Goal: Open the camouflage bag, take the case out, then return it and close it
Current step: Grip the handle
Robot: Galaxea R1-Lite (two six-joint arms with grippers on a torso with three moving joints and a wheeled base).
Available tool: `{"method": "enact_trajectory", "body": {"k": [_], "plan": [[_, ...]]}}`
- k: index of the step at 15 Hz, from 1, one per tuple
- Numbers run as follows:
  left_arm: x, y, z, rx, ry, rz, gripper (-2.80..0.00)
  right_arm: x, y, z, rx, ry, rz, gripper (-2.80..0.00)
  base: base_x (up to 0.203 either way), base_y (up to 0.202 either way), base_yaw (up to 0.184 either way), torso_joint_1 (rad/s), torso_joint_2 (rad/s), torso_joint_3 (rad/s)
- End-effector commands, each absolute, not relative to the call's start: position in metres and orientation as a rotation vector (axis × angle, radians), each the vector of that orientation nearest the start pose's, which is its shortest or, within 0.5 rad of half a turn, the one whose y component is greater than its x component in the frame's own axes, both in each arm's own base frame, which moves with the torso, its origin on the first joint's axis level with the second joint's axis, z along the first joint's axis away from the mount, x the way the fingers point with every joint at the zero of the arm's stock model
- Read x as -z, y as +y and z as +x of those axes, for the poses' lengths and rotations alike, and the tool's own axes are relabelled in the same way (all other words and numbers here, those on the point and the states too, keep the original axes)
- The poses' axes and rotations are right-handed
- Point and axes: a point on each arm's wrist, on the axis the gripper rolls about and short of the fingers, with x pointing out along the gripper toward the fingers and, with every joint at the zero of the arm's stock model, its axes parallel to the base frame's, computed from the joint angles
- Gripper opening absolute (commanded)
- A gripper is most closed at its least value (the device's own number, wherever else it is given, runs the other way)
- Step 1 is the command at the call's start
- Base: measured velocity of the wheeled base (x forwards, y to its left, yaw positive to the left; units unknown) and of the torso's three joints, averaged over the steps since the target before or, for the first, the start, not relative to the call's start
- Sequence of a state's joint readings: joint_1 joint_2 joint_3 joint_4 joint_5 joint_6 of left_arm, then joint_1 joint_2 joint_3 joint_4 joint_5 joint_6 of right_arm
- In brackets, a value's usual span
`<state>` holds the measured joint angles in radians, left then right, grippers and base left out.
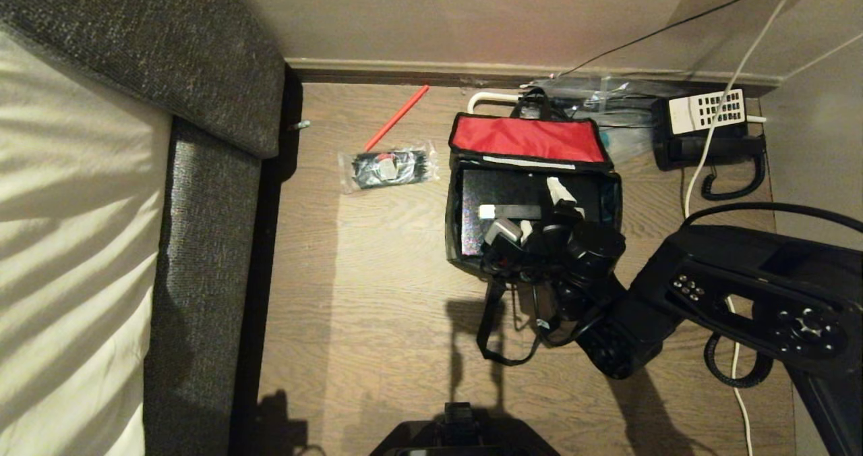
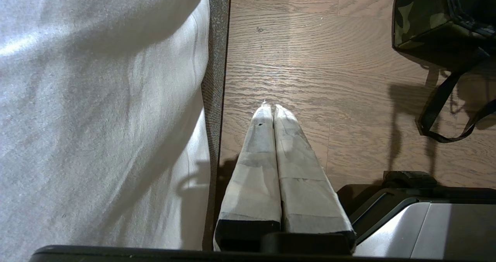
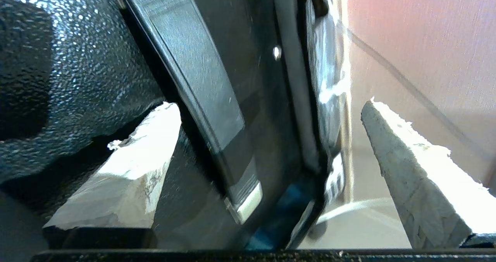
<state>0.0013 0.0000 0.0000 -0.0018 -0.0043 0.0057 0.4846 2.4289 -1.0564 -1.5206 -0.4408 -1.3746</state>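
My right fingers (image 3: 271, 165) sat nearest the lens, spread wide, 1 padded tip (image 3: 131, 173) resting near the speckled face of the case (image 3: 58, 80) and the other out against the pale wall. Between them ran the case's strap handle (image 3: 201, 83) with its pale end, not yet pinched.

From the head view, my right gripper (image 1: 532, 210) was down inside the open camouflage bag (image 1: 465, 240), which stood on the wooden floor (image 1: 377, 321) with its red flap (image 1: 529, 139) thrown back toward the wall. The case lay flat inside the bag. My left fingers (image 2: 273, 118) were pressed together and empty, parked low beside the bed (image 2: 97, 99), well apart from the bag.

What worried me: if I closed off-centre, I judged I might catch only the strap's edge, or snag the bag's wall along with it. The case fitted snugly, so a tilted pull could drag the whole soft bag up, as nothing held it down. The loose black strap (image 1: 495, 334) trailing on the floor near my arm could also tangle. The telephone (image 1: 708, 132) and its cord stood close to my right.
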Motion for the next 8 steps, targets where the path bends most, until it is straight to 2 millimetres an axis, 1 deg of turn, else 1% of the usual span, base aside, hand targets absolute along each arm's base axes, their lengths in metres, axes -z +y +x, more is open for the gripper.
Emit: {"method": "enact_trajectory", "body": {"k": [1,3,5,8], "plan": [[-0.075,0.0,-0.023,0.003,-0.001,0.006,-2.8,-0.061,0.186,0.391,0.062,-0.163,-1.336,0.0,0.0,0.0,0.0,0.0,0.0,0.0],[-0.075,0.0,-0.023,0.003,0.0,0.006,-2.8,-0.063,0.181,0.392,0.032,-0.194,-1.403,0.0,0.0,0.0,0.0,0.0,0.0,0.0],[-0.075,0.0,-0.023,0.003,-0.002,0.006,-2.8,-0.059,0.18,0.393,0.03,-0.184,-1.416,0.0,0.0,0.0,0.0,0.0,0.0,0.0],[-0.075,0.0,-0.023,0.003,-0.002,0.006,-2.8,-0.066,0.175,0.399,0.071,-0.193,-1.448,0.0,0.0,0.0,0.0,0.0,0.0,0.0]]}}
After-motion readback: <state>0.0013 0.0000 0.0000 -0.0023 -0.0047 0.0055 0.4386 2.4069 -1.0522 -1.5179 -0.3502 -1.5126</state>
